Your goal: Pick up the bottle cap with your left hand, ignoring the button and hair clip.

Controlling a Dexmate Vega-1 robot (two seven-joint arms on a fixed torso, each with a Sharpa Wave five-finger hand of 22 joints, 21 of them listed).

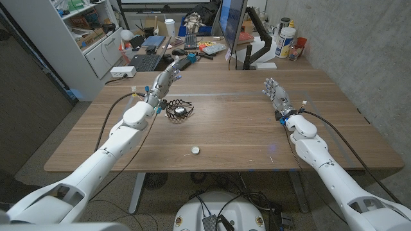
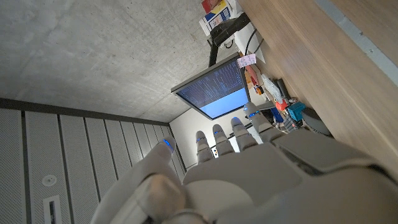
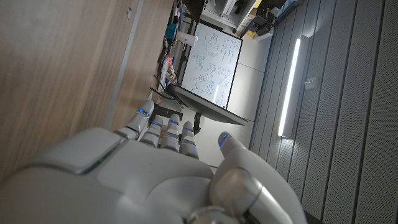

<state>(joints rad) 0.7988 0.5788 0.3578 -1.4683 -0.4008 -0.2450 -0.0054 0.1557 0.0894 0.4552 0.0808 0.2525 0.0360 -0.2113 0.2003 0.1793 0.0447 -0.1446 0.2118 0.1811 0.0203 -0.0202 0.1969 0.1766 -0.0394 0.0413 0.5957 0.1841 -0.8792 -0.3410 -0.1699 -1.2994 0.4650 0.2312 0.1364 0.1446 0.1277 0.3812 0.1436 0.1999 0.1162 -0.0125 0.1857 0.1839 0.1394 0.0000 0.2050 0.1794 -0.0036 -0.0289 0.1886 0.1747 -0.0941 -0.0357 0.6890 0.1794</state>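
- The left hand (image 1: 166, 78) is seen in the head view raised over the far left part of the wooden table (image 1: 244, 122), fingers stretched out and slightly apart, with nothing held.
- In the left wrist view the same left hand (image 2: 249, 168) is shown from behind, its fingers (image 2: 217, 140) extended side by side and the thumb set apart; nothing is gripped.
- The hair clip (image 1: 178, 110), black and lacy, is found on the table just beside the left forearm, nearer the robot than the hand.
- The bottle cap (image 1: 194, 150), small and white, is seen lying near the table's front edge, well apart from the left hand and untouched.
- The right hand (image 1: 276, 93) is held upright over the right side of the table, fingers spread and empty.
- In the right wrist view the right hand (image 3: 168, 168) is shown with fingers extended together and the thumb apart.
- A monitor (image 1: 231, 22) and desk clutter are seen beyond the table's far edge.
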